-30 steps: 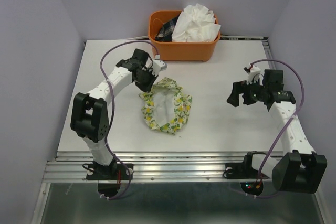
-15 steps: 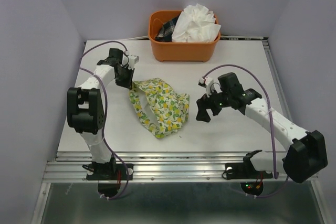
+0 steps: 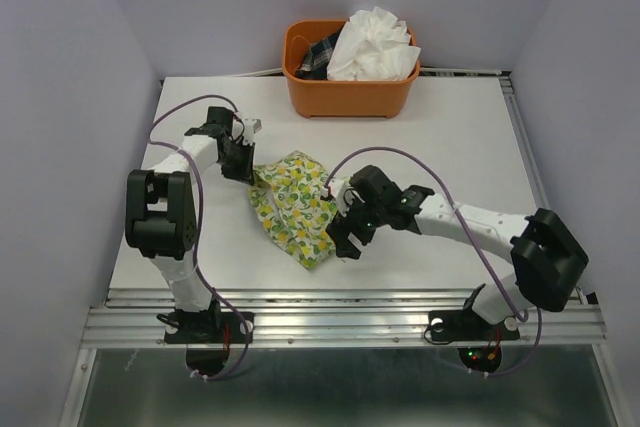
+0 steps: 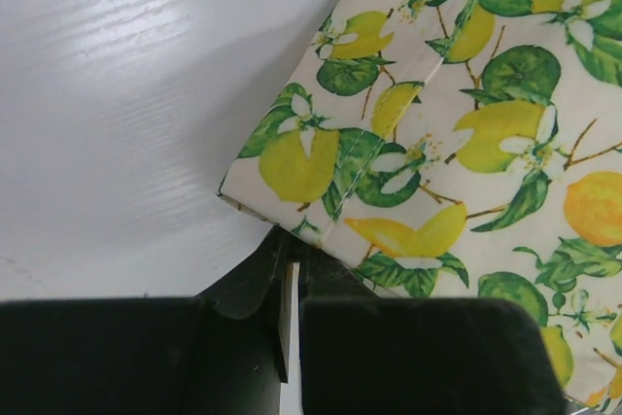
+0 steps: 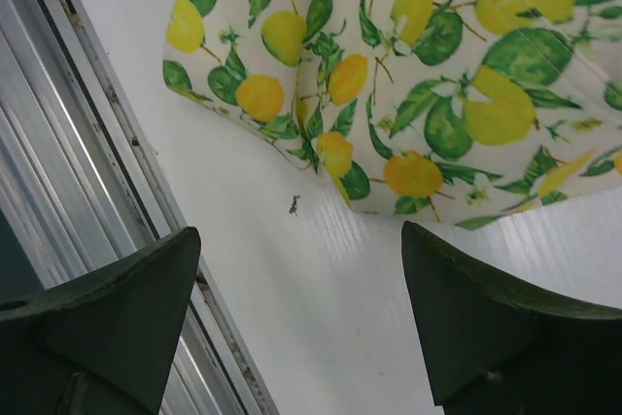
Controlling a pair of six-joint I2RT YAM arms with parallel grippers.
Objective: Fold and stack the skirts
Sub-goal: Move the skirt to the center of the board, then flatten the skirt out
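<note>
The lemon-print skirt [image 3: 292,205] lies flat on the white table, left of centre. My left gripper [image 3: 243,164] is shut on its far left corner; the left wrist view shows the black jaws closed on the hem of the lemon skirt [image 4: 428,133]. My right gripper [image 3: 340,242] is open and empty just off the skirt's near right edge; the right wrist view shows the lemon skirt's [image 5: 408,75] near edge beyond the spread fingers [image 5: 486,337]. The plain white crinkly skirt [image 3: 372,45] sits bunched in the orange basket [image 3: 345,97].
The orange basket stands at the table's back centre and also holds a dark plaid cloth [image 3: 318,55]. The table's metal front rail [image 5: 78,162] runs close to my right gripper. A small dark speck [image 5: 293,205] lies on the table.
My right arm has swung left from the right side to the skirt's near right edge. My left gripper has pulled the skirt's corner to the left, and the skirt now lies flatter.
</note>
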